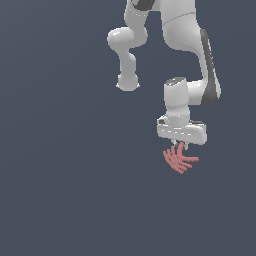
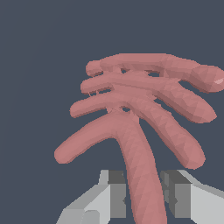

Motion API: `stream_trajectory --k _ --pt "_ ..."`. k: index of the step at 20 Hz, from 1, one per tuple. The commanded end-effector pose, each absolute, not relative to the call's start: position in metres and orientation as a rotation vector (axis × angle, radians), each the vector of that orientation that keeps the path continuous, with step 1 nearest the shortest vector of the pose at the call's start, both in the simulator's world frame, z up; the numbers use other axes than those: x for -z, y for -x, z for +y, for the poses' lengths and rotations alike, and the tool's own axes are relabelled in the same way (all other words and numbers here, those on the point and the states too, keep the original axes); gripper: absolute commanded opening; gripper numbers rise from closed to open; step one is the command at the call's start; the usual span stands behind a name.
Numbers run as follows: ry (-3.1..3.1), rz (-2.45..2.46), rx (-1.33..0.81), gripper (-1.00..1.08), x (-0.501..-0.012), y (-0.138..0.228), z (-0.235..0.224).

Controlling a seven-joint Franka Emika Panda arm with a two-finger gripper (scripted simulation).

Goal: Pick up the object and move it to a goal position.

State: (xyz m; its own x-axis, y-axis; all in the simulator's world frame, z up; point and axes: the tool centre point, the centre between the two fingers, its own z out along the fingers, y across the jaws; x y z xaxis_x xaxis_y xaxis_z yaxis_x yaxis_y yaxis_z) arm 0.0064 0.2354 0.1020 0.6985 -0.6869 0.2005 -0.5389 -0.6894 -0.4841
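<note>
The object (image 1: 179, 159) is a small salmon-pink cluster of rounded prongs fanning out from one stem. It hangs just under the white gripper (image 1: 180, 146) in the exterior view. In the wrist view the object (image 2: 140, 105) fills the picture, and its long stem runs down between the two grey finger pads (image 2: 117, 192). The gripper (image 2: 144, 194) is shut on that stem. The fingertips are mostly hidden in the exterior view.
The white arm (image 1: 185, 50) reaches down from the top of the exterior view, with a rounded link (image 1: 127, 55) to its left. The background is plain dark blue-grey, with no other object in view.
</note>
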Motion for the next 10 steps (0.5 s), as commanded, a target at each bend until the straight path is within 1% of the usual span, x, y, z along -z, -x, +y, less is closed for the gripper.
stream_trajectory --k 1,10 --pt "2.518 0.954 0.521 -1.00 -0.105 -0.007 0.242" --pt "2.519 0.953 0.519 -1.00 -0.110 -0.008 0.257"
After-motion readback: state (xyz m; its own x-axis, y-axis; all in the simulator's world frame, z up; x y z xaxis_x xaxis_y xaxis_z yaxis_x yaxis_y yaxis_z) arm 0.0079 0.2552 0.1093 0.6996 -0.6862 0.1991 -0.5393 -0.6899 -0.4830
